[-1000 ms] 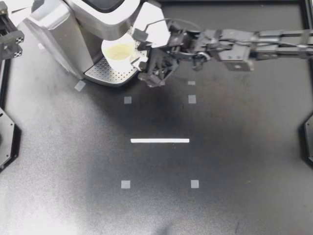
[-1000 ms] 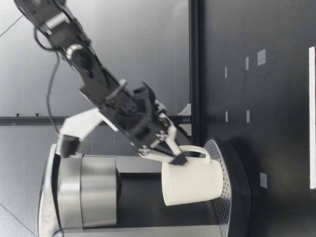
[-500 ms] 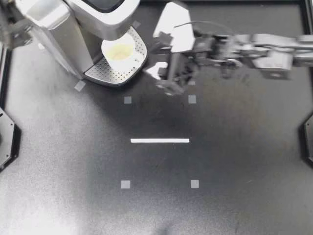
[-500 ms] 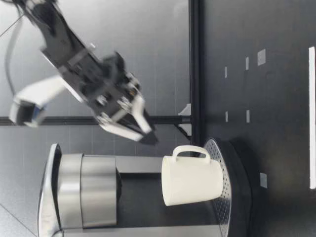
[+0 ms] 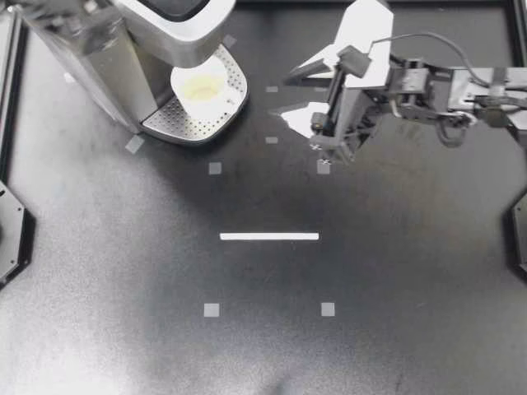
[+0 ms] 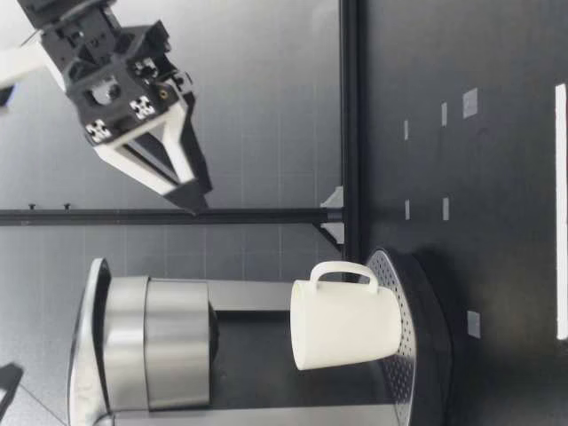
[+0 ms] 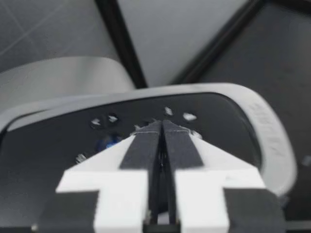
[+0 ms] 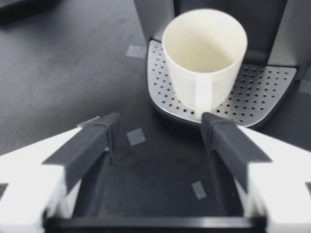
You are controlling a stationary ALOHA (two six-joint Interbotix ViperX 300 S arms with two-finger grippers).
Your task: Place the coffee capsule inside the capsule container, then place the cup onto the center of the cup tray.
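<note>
The counter (image 5: 395, 313) was a matte black sheet lit from above, and a soft grey sheen lay across its near left portion. A white tape strip (image 5: 269, 236) marked the middle of the surface. Small grey tape squares (image 5: 212, 310) were set around it, two nearer and several farther. A black frame rail (image 5: 387, 3) bordered the far edge.

In the low view the same rail (image 6: 351, 106) ran level along the counter's far edge, and a thin black post (image 6: 133, 216) rose from it. Behind stood a pale grey wall (image 6: 266, 89) — flat panels divided by faint seam lines in a grid.
</note>
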